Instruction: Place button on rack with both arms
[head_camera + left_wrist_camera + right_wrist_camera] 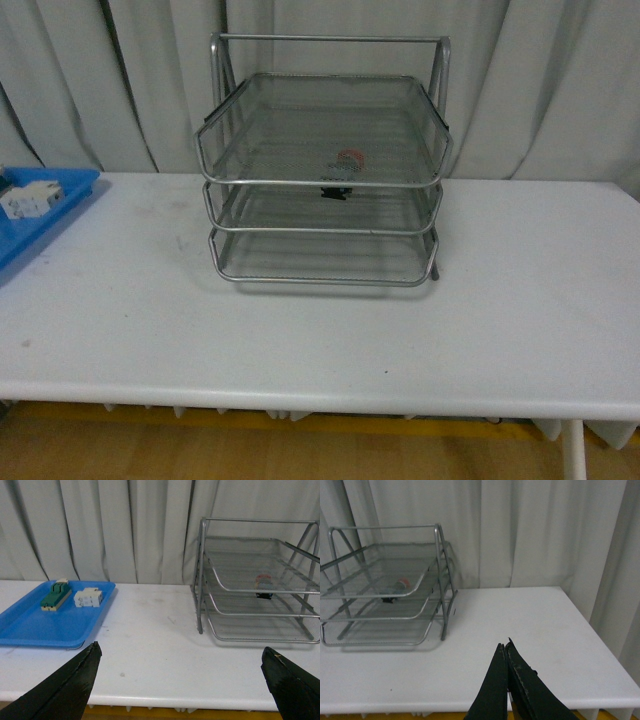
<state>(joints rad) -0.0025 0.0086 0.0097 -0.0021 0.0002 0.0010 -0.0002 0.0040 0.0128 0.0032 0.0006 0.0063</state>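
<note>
The silver three-tier wire-mesh rack (322,183) stands at the back middle of the white table. It also shows in the left wrist view (250,590) and the right wrist view (385,595). The button (345,163) lies inside the rack. Its red cap shows through the top tier's mesh and its dark body shows just under that tier's front rim; I cannot tell which tier bears it. It also shows in both wrist views (262,580) (400,585). My left gripper (181,647) is open and empty, well above the table's height. My right gripper (504,644) is shut and empty, to the right of the rack. Neither arm shows in the front view.
A blue plastic tray (60,195) (45,625) lies at the table's left end, holding a green-and-cream terminal strip (55,595) and a white block (88,598) (30,197). Grey curtains hang behind the table. The table's right edge (592,625) is near my right gripper.
</note>
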